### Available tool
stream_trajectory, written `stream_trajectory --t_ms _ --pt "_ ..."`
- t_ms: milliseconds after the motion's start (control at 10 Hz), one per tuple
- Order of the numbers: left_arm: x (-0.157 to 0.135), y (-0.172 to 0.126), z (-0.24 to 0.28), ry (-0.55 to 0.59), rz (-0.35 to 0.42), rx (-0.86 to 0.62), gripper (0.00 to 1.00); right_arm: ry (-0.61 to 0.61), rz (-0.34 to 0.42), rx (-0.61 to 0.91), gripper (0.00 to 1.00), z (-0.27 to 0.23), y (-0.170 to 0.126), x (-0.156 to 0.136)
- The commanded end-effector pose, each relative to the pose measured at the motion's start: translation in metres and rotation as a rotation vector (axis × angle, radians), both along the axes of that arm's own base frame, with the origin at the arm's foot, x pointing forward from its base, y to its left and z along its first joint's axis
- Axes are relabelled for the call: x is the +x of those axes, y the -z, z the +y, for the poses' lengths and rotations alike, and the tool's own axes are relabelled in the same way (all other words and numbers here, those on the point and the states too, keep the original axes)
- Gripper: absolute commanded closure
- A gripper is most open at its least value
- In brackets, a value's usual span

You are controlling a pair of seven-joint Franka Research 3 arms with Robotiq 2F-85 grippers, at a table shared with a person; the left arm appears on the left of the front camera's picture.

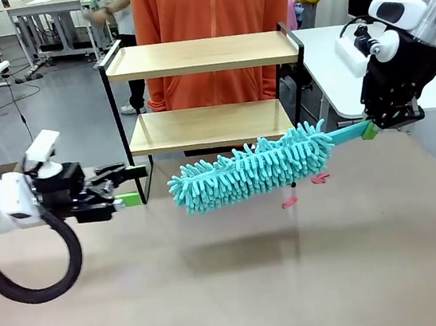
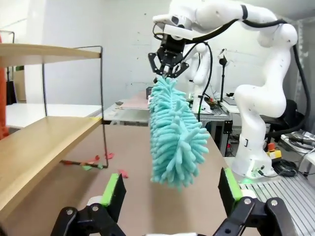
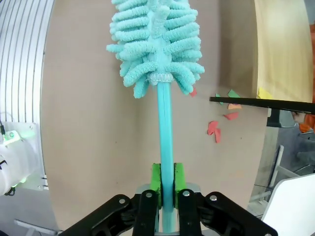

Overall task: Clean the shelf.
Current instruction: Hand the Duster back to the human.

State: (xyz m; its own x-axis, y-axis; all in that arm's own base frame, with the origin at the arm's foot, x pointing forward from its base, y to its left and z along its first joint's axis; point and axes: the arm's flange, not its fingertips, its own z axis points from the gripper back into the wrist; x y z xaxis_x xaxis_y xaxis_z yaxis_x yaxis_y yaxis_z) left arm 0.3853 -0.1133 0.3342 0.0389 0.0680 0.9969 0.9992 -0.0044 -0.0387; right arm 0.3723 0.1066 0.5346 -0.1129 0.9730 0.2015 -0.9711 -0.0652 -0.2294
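Two grippers here, doing very different things. The right gripper (image 3: 166,189) has its green pads (image 3: 155,179) pinched tight on the thin teal handle (image 3: 165,132) of a fluffy teal duster (image 1: 251,168); in the right wrist view the handle runs straight up from between the fingers into the shaggy head. From the front that gripper (image 1: 370,130) sits at the right side, pointing down and left, and the duster hangs in the air off it, stretched out nearly level toward the middle with its shadow on the brown table (image 1: 235,289) underneath. The duster head isn't touching the table.

The left gripper (image 1: 127,187) comes in low from the left, lying roughly horizontal, with its fingers spread wide and nothing between them. In the left wrist view the two green pads (image 2: 112,189) stand far apart at the bottom, and the duster (image 2: 174,135) dangles beyond them, hanging from the other arm's gripper (image 2: 169,73).

The shelf (image 1: 202,56) stands at the far side of the table, just behind the duster: two light wood boards in a thin black frame, upright. The left gripper's fingertips are right by its left front leg, though I can't tell if they touch. A few small bits of red and green paper scraps (image 1: 302,188) lie on the table below the duster, near the shelf's right end. A person in an orange top (image 1: 211,19) stands right behind the shelf.
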Motion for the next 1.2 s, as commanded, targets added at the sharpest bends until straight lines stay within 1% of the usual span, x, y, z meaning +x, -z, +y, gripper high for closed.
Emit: stream_trajectory --t_ms 0,200,400,800,1100 --pt "-0.035 0.01 -0.022 -0.034 -0.057 -0.035 0.0 -0.015 -0.005 0.034 0.87 -0.002 -0.002 0.001" --pt "-0.036 0.019 -0.043 -0.065 -0.05 -0.069 0.0 -0.015 -0.005 0.034 0.87 -0.002 -0.002 0.001" --pt "-0.042 0.02 -0.056 -0.078 -0.047 -0.086 0.0 -0.015 -0.005 0.034 0.87 -0.002 -0.002 0.001" --pt "-0.047 0.031 -0.093 -0.039 0.005 -0.1 0.0 -0.015 -0.005 0.034 0.87 -0.002 -0.002 0.001" --pt "-0.043 0.036 -0.119 -0.018 -0.014 -0.14 0.0 -0.015 -0.005 0.034 0.87 -0.002 -0.002 0.001"
